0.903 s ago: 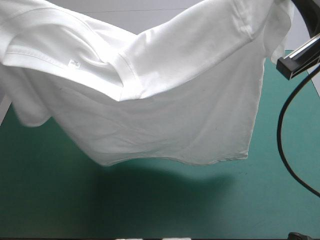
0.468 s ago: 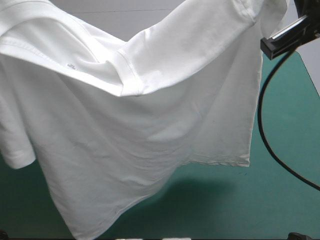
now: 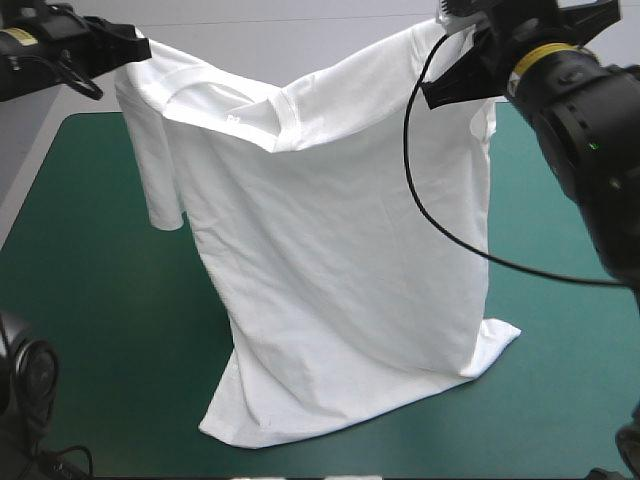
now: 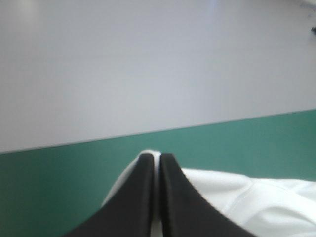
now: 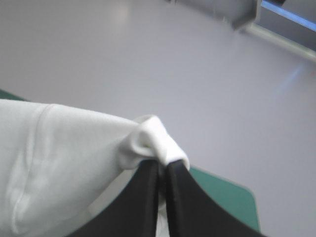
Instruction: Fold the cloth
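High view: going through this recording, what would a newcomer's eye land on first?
The white T-shirt hangs like a curtain across the middle, held up by its shoulders. The left tool and right tool are each shut on an upper corner, raised toward the far edge. The hem trails on the teal-green cover toward the near edge.
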Motion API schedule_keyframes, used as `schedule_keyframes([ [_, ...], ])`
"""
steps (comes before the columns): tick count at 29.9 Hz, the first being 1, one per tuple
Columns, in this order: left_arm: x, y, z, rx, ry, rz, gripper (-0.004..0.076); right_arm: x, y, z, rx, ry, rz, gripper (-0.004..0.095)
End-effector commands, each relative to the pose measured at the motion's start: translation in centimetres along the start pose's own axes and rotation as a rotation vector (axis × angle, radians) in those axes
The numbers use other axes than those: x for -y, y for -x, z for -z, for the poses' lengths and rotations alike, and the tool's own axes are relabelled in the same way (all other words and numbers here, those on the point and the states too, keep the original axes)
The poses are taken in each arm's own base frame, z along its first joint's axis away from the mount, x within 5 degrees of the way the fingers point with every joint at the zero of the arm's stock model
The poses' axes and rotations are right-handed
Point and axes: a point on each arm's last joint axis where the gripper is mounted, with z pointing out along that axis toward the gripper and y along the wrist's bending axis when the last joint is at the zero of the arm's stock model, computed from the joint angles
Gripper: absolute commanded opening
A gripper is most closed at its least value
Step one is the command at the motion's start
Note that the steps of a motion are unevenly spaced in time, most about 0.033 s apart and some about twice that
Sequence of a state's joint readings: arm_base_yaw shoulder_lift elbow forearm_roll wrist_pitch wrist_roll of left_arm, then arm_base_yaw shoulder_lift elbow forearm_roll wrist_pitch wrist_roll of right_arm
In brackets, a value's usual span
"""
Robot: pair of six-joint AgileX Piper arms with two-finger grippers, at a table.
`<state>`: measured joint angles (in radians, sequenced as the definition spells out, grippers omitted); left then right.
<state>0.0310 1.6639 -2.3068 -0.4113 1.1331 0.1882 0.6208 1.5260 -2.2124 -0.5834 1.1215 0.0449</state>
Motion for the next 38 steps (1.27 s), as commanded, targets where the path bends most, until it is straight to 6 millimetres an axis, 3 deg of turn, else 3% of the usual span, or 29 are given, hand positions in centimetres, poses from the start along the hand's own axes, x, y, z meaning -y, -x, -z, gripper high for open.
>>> schedule_keyframes([
  [1, -0.5, -0.1, -3.4, 0.035, 0.000, 0.019, -0.0008, 1.9, -2.5, -5.5, -0.041, -0.002, -0.105, -0.0019],
  [6, -2.1, -1.9, -10.9, 0.051, 0.036, 0.051, -0.0008, 4.1, -7.0, -13.9, -0.145, -0.012, -0.180, -0.0019],
  [10, -3.5, -5.4, -17.4, -0.027, 0.039, 0.085, -0.0008, 5.0, -10.6, -19.3, -0.188, 0.056, -0.254, -0.0019],
  [14, -4.2, -9.5, -22.8, -0.131, 0.043, 0.091, -0.0008, 4.1, -15.9, -25.1, -0.325, 0.123, -0.319, -0.0019],
  [18, -3.9, -12.9, -26.8, -0.203, 0.069, 0.046, -0.0008, 2.2, -20.4, -29.2, -0.432, 0.172, -0.362, -0.0019],
  [22, -3.7, -15.6, -29.7, -0.214, 0.080, 0.070, -0.0008, 1.0, -24.1, -31.9, -0.510, 0.194, -0.388, -0.0019],
  [27, -4.0, -17.3, -30.9, -0.260, 0.089, 0.123, -0.0006, 1.1, -26.8, -33.2, -0.568, 0.212, -0.430, -0.0006],
  [30, -4.0, -17.3, -30.9, -0.270, 0.073, 0.051, 0.0032, 1.8, -26.8, -33.2, -0.546, 0.220, -0.430, 0.0141],
  [32, -3.8, -17.4, -30.8, -0.278, 0.054, 0.052, 0.0102, 2.3, -26.3, -33.1, -0.529, 0.237, -0.449, 0.0299],
  [35, -2.8, -17.5, -30.6, -0.328, -0.044, 0.066, 0.0287, 2.9, -25.5, -32.8, -0.526, 0.244, -0.474, 0.0514],
  [38, -2.3, -17.4, -29.9, -0.399, -0.090, 0.047, 0.0459, 3.2, -24.6, -32.3, -0.546, 0.257, -0.487, 0.0562],
])
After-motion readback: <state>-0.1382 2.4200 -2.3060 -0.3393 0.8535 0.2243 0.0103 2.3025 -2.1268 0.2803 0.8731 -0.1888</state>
